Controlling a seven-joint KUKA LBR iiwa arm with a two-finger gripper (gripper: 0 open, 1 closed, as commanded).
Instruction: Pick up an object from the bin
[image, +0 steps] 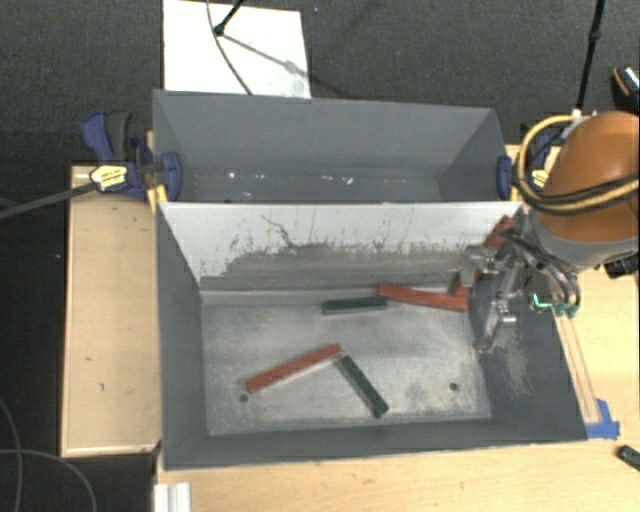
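The bin (330, 235) held five sticks: a back red stick (420, 297) and back green stick (352, 306) near the rear wall, a front red stick (293, 368) and front green stick (361, 386) mid-floor, and a third red stick leaning at the right by the gripper. The gripper (488, 332) hung at the right, just beside the back red stick's end. I could not tell whether it was wide or narrow.

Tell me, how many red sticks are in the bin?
3. One red stick lies on the floor toward the front left; another lies near the back wall, its right end by the gripper; the third slants up the back right corner beside the gripper. Part of it may be hidden.
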